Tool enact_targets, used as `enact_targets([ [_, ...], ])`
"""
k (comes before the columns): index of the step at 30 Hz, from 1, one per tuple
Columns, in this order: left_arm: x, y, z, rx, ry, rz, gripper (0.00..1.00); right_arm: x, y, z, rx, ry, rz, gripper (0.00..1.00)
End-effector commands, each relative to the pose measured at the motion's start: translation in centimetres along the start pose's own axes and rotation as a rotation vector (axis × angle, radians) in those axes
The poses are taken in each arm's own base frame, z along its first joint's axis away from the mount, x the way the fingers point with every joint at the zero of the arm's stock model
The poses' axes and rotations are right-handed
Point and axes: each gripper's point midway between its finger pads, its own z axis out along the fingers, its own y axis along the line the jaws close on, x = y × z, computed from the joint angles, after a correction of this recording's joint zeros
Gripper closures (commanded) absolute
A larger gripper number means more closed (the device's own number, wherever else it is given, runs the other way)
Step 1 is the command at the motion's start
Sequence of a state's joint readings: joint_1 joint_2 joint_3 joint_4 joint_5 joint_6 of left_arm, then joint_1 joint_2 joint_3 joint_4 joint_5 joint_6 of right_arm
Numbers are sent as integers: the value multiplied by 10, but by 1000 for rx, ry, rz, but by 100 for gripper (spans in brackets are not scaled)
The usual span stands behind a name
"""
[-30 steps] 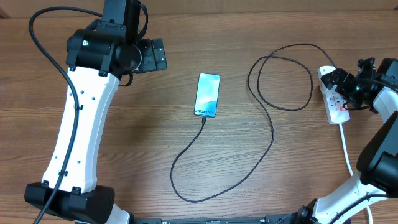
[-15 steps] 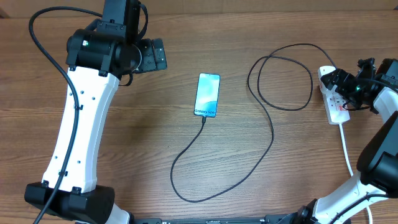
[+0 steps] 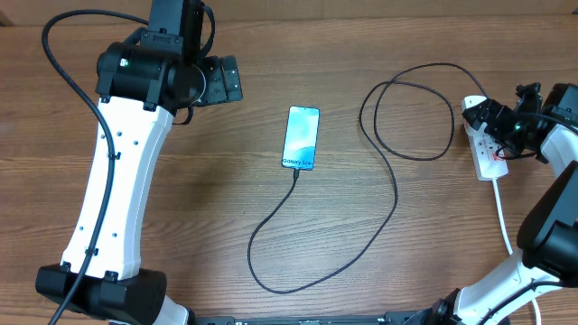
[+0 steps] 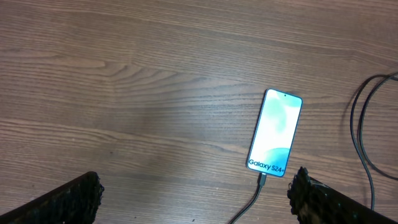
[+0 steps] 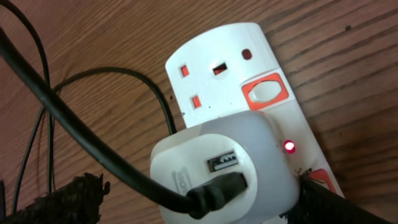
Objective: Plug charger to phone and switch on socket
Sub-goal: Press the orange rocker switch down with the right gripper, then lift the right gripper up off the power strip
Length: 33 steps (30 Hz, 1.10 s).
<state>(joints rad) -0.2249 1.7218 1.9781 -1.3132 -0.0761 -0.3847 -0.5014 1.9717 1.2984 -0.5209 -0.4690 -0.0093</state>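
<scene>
1. Your phone [image 3: 302,138] lies flat and screen up near the middle of the table [image 3: 208,217]. Its screen glows light blue and reads "Galaxy S24+" along its lower edge.
2. The charger [image 3: 395,194] is a thin black cable, and its small connector meets the phone's lower edge. From there it swings toward the near edge of the table in a wide loop and climbs to the right. It then curls into a second loop and ends at the socket.
3. The socket [image 3: 489,155] is a white power strip at the far right of the table, well apart from the phone. In your right wrist view a white adapter [image 5: 217,155] sits in it, with the cable's black USB plug [image 5: 214,190] pushed into its front port. A small red light [image 5: 289,147] glows on the strip just beside the adapter. A white switch [image 5: 266,91] with an orange-red surround sits next to the free outlet.
4. Your right gripper [image 3: 489,116] hangs over the far end of the socket. Its jaws are spread wide, one finger on each side of the adapter, clamping nothing.
5. Your left gripper [image 3: 222,81] sits up and to the left of the phone, well apart from it. Its jaws are also spread wide, with nothing between them.
6. A white cord [image 3: 502,212] runs from the socket's near end toward the base of your right arm
</scene>
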Motion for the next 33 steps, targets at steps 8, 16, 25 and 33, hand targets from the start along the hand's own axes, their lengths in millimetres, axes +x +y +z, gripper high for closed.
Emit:
enact_targets([
  [8,-2,3,3,-12,-2,14,0,33,16,20,-70,108,39,5],
  [16,-2,3,3,-12,-2,14,1,20,11,-2,-43,60,89,6],
  [25,-2,3,3,-13,-1,14,1,-1,28,-103,169,-106,71,8],
  [33,-2,3,3,-12,-1,14,0,8,90,-233,159,-382,90,0],
])
